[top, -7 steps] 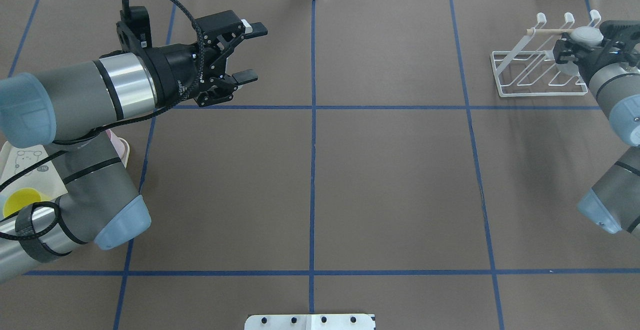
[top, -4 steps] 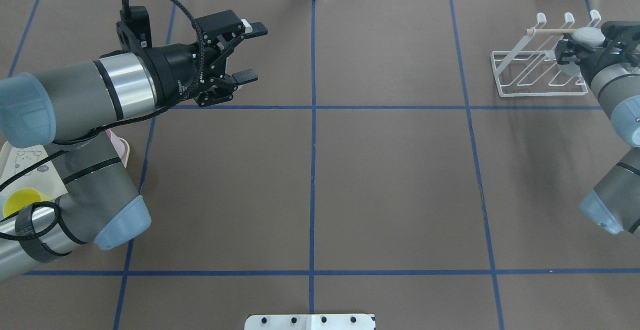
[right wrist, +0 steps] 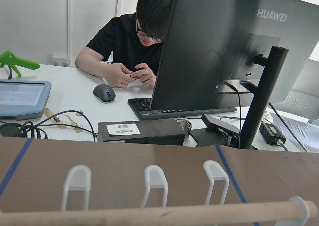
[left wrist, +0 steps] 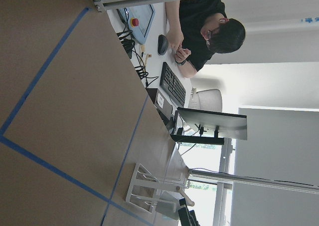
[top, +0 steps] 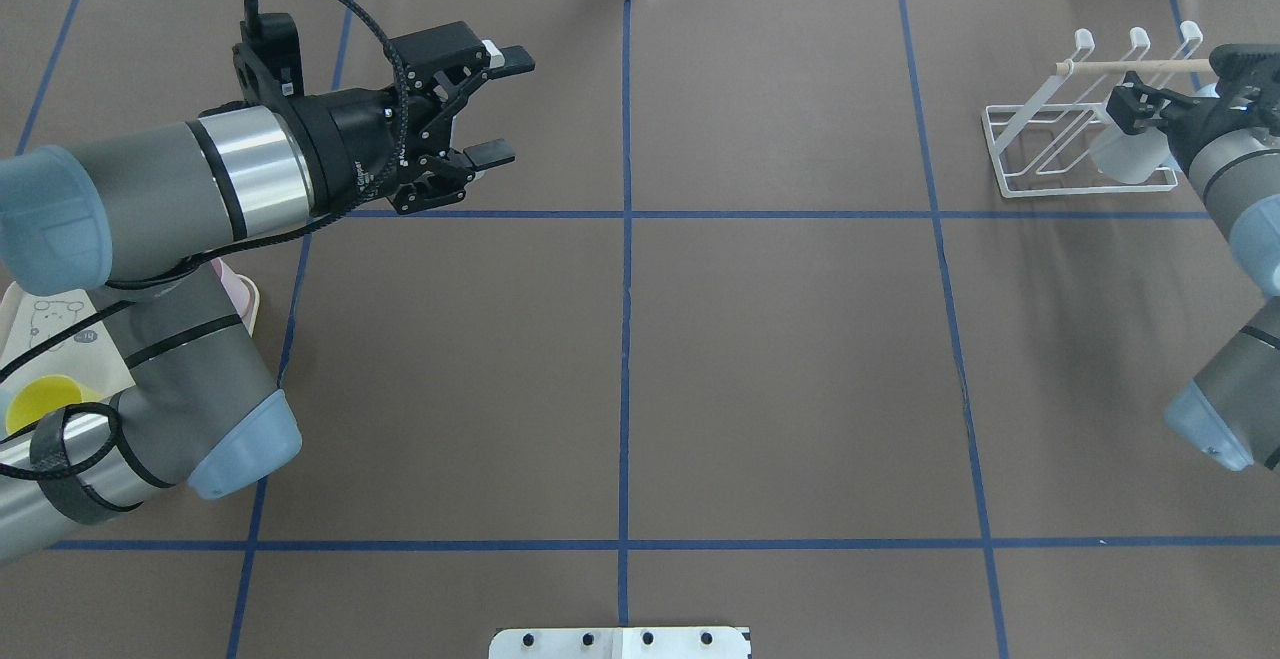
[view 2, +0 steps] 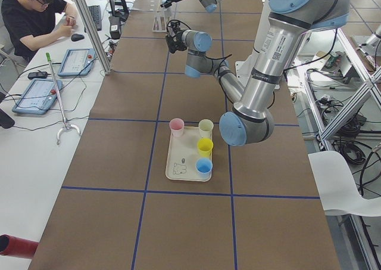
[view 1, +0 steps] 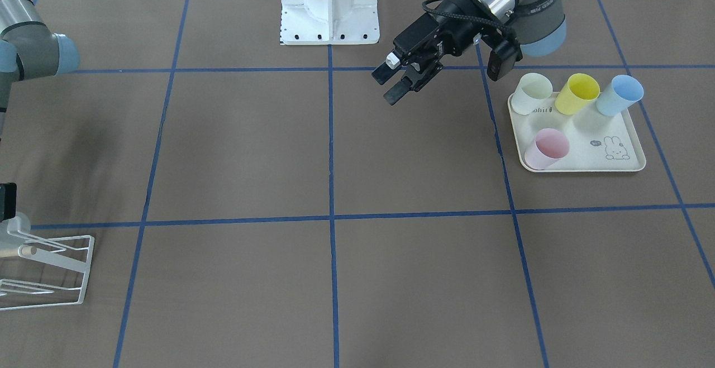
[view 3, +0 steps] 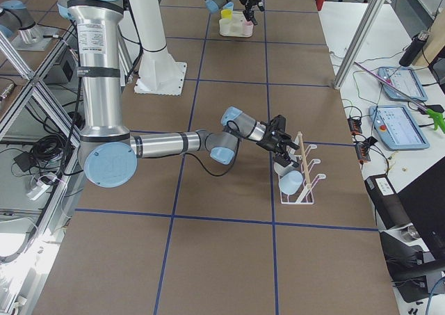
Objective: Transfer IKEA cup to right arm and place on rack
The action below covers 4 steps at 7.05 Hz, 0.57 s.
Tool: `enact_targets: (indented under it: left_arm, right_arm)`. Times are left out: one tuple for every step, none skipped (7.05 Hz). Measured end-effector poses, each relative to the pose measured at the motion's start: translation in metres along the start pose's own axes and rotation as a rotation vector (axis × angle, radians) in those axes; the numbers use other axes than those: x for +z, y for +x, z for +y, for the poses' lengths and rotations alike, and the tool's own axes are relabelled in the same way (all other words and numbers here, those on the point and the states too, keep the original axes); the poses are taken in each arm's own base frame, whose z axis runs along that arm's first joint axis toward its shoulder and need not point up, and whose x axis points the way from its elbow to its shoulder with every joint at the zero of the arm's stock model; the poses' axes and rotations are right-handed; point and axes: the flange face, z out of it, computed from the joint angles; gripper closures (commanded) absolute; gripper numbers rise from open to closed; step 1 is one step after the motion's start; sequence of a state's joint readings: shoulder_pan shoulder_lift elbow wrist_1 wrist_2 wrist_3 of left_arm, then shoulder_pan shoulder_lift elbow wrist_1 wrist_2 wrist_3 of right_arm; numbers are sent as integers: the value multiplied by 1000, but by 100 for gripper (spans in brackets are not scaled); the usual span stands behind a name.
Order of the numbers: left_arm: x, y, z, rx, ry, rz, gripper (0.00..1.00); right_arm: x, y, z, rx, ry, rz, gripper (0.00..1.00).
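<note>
1. I judge the placing step is all but done. The pale cup [top: 1122, 154] sits in the white wire rack [top: 1080, 187] at the far right of the table [top: 780, 359], below the wooden rod [top: 1100, 65]. From the right-side view it looks slipped over one of the slanted prongs.
2. The right tool [top: 1172, 84] hovers just above the cup at rod height. Its jaws look spread and released, with nothing between them. The right wrist camera shows only the prong tips and the rod, and no cup.
3. The left tool [top: 505, 105] hangs open and empty over the left half of the table, well away from the rack. Its part in the hand-over looks finished.
4. Next, I want the right arm to back off up and away from the rack. The rod and prong tips are close to the fingers, so a careless sideways pull could snag them and tip the rack or knock the cup off.
5. Four more cups stand on the tray [view 1: 586, 158] beside the left arm.
</note>
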State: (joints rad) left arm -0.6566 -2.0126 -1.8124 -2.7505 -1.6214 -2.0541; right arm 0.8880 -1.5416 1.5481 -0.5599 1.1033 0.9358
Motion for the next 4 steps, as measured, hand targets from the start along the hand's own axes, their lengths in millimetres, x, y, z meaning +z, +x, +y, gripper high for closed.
enact_targets:
  left_arm:
    - [-1, 2, 0, 3, -1, 2, 0]
    - [-5, 6, 0, 11, -12, 0, 0]
    - [-15, 10, -9, 28, -31, -18, 0]
    - [-32, 13, -29, 62, -42, -51, 0]
  right_arm:
    - [-5, -4, -7, 10, 0, -21, 0]
    - [-15, -9, -21, 29, -10, -61, 0]
    - [-28, -7, -41, 54, -39, -116, 0]
    - [-41, -2, -62, 76, -85, -173, 0]
